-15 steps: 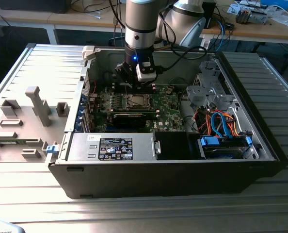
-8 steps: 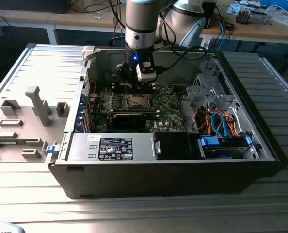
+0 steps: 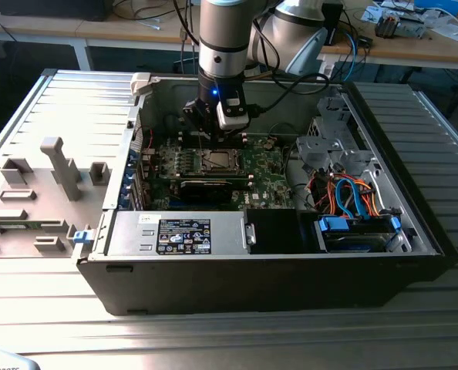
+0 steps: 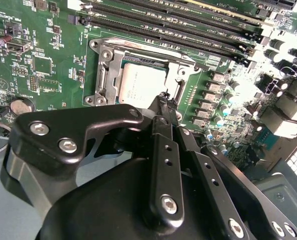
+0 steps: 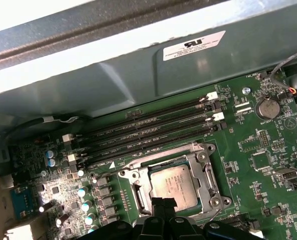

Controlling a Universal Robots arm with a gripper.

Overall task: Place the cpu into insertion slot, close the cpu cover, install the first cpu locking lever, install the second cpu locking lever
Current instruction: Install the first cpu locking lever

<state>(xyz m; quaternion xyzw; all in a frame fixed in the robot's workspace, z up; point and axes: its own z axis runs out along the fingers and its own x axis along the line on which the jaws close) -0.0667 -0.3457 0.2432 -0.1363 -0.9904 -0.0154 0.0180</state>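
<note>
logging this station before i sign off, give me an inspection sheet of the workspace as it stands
surface: ribbed metal table carrying an open computer case.
job's things: cpu lies in the insertion slot; whether the cpu cover is fully shut, cannot tell.
clutter: grey plastic fixtures at the exterior view's left.
grippers: hand hovers just above the socket edge, holding nothing; fingertips close together.
cables: orange and blue leads beside the drive bay.
surroundings: workbench behind with loose parts.
</note>
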